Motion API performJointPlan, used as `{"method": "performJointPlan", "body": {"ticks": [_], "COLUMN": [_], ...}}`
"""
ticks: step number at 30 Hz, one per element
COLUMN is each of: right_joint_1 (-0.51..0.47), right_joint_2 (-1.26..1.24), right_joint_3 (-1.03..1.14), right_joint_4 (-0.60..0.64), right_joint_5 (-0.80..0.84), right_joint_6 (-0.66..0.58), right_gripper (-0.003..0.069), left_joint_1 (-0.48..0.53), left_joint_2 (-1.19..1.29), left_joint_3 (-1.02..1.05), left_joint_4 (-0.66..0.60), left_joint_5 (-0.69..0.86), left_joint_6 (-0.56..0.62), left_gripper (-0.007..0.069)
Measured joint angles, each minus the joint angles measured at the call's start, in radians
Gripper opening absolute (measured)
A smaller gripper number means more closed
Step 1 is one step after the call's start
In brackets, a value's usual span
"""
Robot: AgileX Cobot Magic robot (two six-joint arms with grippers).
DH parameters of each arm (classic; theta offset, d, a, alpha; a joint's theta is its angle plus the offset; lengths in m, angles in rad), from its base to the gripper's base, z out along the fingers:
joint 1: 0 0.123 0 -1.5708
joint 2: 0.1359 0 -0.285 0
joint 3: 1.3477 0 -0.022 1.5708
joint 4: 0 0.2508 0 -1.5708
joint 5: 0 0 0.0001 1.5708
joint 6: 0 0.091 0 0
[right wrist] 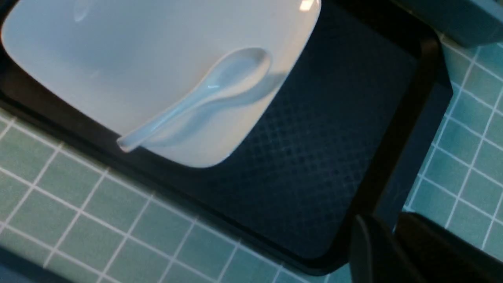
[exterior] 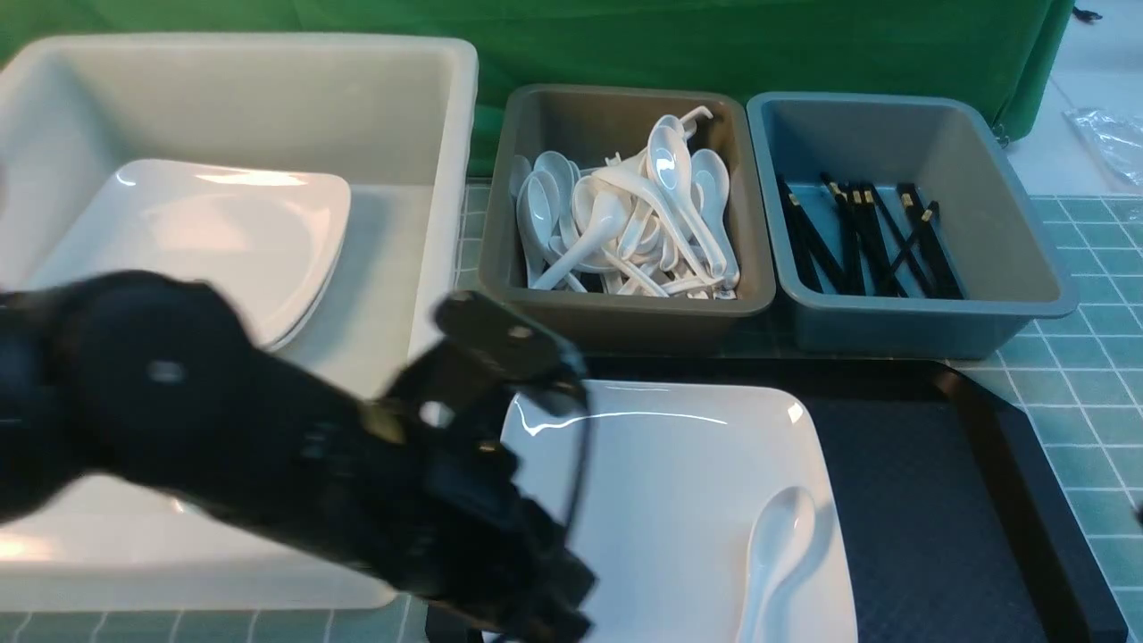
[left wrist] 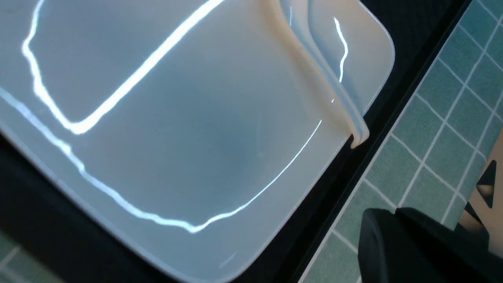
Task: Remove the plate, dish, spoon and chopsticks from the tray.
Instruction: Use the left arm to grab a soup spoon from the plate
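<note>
The large white square plate (exterior: 661, 482) lies on the left half of the black tray (exterior: 929, 500). The white spoon (exterior: 779, 549) lies in the plate's near right corner, bowl up, with its handle over the rim. My left arm (exterior: 268, 429) reaches low over the plate's left edge. The left gripper (left wrist: 395, 212) is shut and empty over the plate, near its left edge. The right gripper (right wrist: 387, 220) hangs above the tray's corner (right wrist: 393, 165), jaws a narrow gap apart with nothing between them. The dish is out of view. Several black chopsticks (exterior: 871, 237) lie in the blue-grey bin.
A big white tub (exterior: 429, 107) at the back left holds stacked white plates (exterior: 214, 232). A grey bin (exterior: 616, 313) behind the tray is full of white spoons. The blue-grey bin (exterior: 1000, 295) stands to its right. Green tiled mat (exterior: 1089, 402) surrounds the tray.
</note>
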Motion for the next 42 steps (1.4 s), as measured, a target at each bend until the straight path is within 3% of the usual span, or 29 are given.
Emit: {"method": "performJointPlan", "body": {"ticks": [4, 7, 9, 11, 17, 22, 27, 31, 32, 33, 42], "right_joint_1": [0.0, 0.0, 0.0, 0.0, 0.0, 0.0, 0.0, 0.0, 0.0, 0.0, 0.0], "right_joint_2": [-0.199, -0.257, -0.314, -0.333, -0.374, -0.374, -0.374, -0.374, -0.374, -0.374, -0.374], "right_joint_3": [0.091, 0.098, 0.101, 0.101, 0.105, 0.11, 0.112, 0.112, 0.112, 0.112, 0.112], "right_joint_4": [0.0, 0.0, 0.0, 0.0, 0.0, -0.001, -0.001, -0.001, -0.001, -0.001, -0.001], "right_joint_5": [0.0, 0.0, 0.0, 0.0, 0.0, 0.0, 0.0, 0.0, 0.0, 0.0, 0.0], "right_joint_6": [0.013, 0.014, 0.014, 0.014, -0.02, -0.04, -0.043, -0.057, -0.059, -0.061, -0.064], "right_gripper": [0.0133, 0.0137, 0.014, 0.0141, 0.0143, 0.0143, 0.0143, 0.0143, 0.0144, 0.0143, 0.0143], "left_joint_1": [-0.177, -0.218, -0.237, -0.238, -0.238, -0.238, -0.238, -0.238, -0.24, -0.243, -0.214], "left_joint_2": [0.186, 0.284, 0.397, 0.437, 0.615, 0.668, 0.685, 0.69, 0.69, 0.69, 0.57], "left_joint_3": [-0.154, -0.24, -0.34, -0.38, -0.51, -0.518, -0.527, -0.53, -0.532, -0.535, -0.628], "left_joint_4": [0.122, 0.185, 0.234, 0.246, 0.309, 0.38, 0.45, 0.455, 0.439, 0.442, 0.56], "left_joint_5": [-0.052, -0.044, -0.006, 0.017, 0.083, 0.055, 0.026, 0.023, 0.039, 0.049, 0.085], "left_joint_6": [-0.219, -0.32, -0.379, -0.39, -0.424, -0.425, -0.428, -0.431, -0.438, -0.435, -0.445], "left_gripper": [0.0008, 0.0029, 0.0093, 0.0132, 0.037, 0.0446, 0.0397, 0.0271, 0.0165, 0.0127, 0.0128]}}
